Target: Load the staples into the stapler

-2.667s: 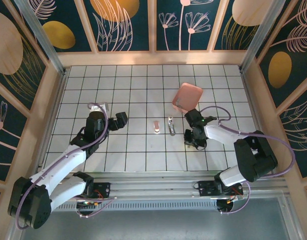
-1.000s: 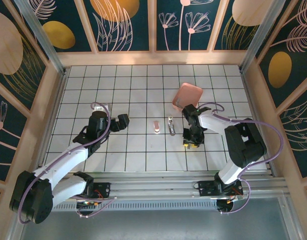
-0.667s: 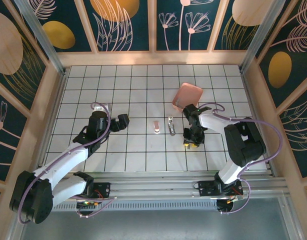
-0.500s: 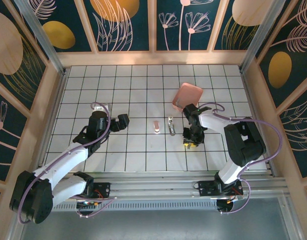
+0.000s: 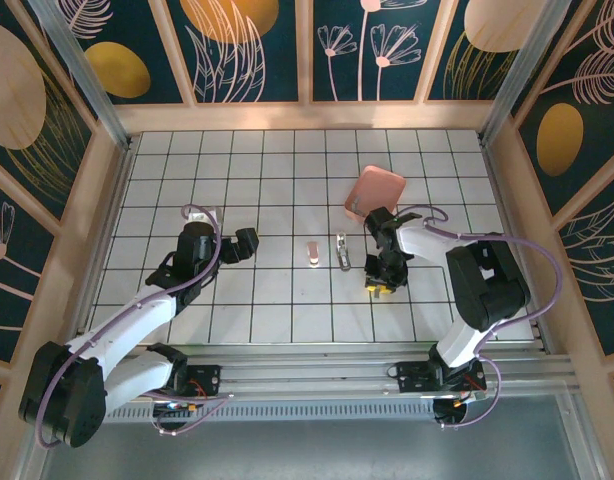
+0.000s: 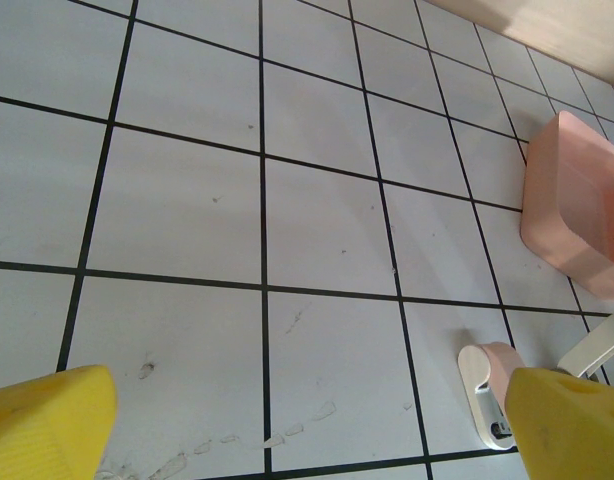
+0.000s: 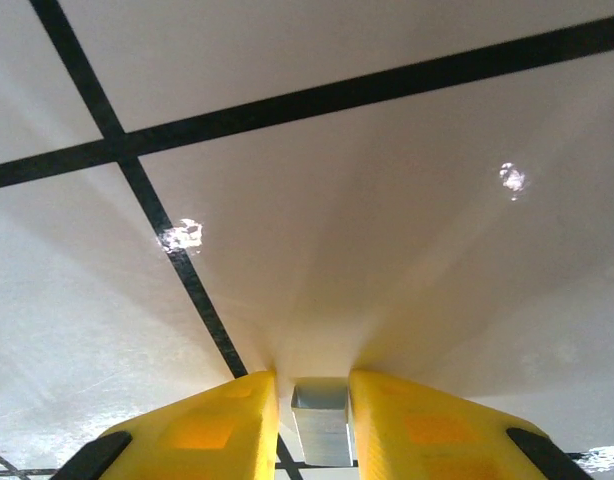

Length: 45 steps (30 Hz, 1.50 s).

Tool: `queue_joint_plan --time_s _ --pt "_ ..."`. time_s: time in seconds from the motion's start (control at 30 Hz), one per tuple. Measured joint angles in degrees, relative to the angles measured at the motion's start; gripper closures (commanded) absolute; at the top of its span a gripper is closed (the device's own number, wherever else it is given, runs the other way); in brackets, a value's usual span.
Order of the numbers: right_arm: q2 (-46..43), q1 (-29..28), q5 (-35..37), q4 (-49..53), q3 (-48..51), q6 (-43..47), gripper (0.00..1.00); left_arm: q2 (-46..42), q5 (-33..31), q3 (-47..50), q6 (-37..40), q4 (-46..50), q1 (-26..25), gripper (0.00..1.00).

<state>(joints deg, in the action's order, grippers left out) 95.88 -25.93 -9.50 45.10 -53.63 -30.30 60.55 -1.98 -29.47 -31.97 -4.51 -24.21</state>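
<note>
The staples (image 7: 323, 430), a small silver block, rest on the white tiled floor between the yellow fingers of my right gripper (image 7: 315, 395), which is part open around them with its tips down at the floor. From above, this gripper (image 5: 379, 285) points straight down just right of the stapler (image 5: 313, 254), a small pale pink and white piece lying flat. A narrow silver-white piece (image 5: 342, 251) lies beside it. My left gripper (image 5: 245, 243) hovers open, left of the stapler (image 6: 484, 385), with nothing between its fingers (image 6: 47, 425).
A salmon-pink square tray (image 5: 374, 194) sits behind the right gripper, also at the right edge of the left wrist view (image 6: 577, 210). Wooden walls bound the tiled floor on three sides.
Since the earliest frame the right arm has swung in and set its gripper down on the floor. Over the last second it has barely shifted. The left arm has not moved.
</note>
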Motion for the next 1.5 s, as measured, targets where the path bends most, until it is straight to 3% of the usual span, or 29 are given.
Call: queue_joint_plan --time_s 0.83,1.5 --pt "2.4 -4.5 6.0 2.8 -3.0 -0.5 0.81 -0.2 -0.1 0.0 0.0 0.0 0.1 0.01" --pt "-8.4 -4.7 7.2 -17.4 -1.3 0.5 0.81 0.8 -3.3 0.1 -0.9 -7.2 0.1 0.01"
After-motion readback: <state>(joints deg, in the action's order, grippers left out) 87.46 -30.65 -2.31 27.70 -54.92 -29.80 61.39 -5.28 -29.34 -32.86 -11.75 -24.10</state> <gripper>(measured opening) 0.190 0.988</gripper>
